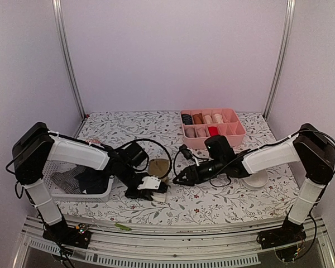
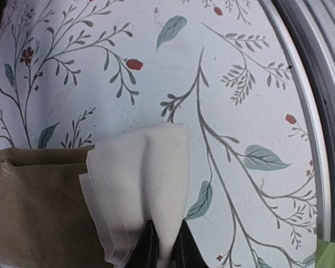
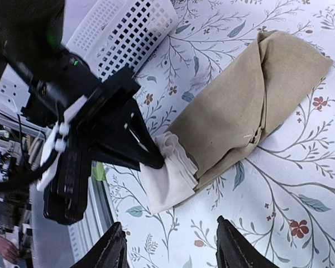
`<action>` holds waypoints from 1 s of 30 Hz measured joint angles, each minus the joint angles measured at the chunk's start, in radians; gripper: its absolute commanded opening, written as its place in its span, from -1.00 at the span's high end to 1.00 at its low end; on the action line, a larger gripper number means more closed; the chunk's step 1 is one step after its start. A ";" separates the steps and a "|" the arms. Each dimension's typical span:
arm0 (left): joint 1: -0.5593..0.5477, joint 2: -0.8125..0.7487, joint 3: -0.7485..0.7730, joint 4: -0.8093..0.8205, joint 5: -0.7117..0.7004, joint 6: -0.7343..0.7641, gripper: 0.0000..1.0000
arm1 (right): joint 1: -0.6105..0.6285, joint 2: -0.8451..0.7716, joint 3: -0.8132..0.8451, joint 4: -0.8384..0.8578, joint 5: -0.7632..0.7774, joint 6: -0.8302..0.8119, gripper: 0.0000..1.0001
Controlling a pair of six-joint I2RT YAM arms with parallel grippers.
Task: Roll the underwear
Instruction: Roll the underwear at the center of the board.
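An olive-tan underwear [image 3: 251, 106] lies folded into a long band on the flowered table, with its white lining [image 3: 170, 173] sticking out at the near end. My left gripper [image 2: 164, 248] is shut on that white end [image 2: 151, 178], which puckers between its black fingers; the tan part [image 2: 33, 206] lies to the left. In the top view the garment [image 1: 159, 166] sits at the table's middle front, the left gripper [image 1: 155, 190] at its near end. My right gripper [image 3: 170, 245] hovers open just right of it, holding nothing, also seen from above [image 1: 176, 180].
A white mesh basket [image 1: 103, 194] holding dark and striped garments stands at the left front. A pink divided tray [image 1: 241, 134] with rolled pieces sits at the back right. A white round base [image 1: 255, 180] stands under the right arm. The metal table rail [image 2: 318, 111] runs close by the left gripper.
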 measured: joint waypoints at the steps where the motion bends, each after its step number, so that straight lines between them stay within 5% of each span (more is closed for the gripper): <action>1: 0.011 0.020 0.026 -0.034 0.026 0.000 1.00 | 0.010 -0.014 -0.018 -0.003 0.018 -0.027 -0.13; 13: 0.171 0.359 0.375 -0.487 0.429 0.056 1.00 | 0.231 -0.010 -0.008 -0.031 0.250 -0.392 -0.09; 21: 0.194 0.454 0.460 -0.624 0.517 0.104 1.00 | 0.251 0.114 0.103 -0.019 0.303 -0.552 0.02; 25: 0.198 0.467 0.470 -0.647 0.533 0.111 1.00 | 0.253 0.173 0.122 -0.017 0.304 -0.589 0.24; 30: 0.199 0.467 0.470 -0.650 0.531 0.114 0.99 | 0.253 0.213 0.122 -0.015 0.299 -0.612 1.00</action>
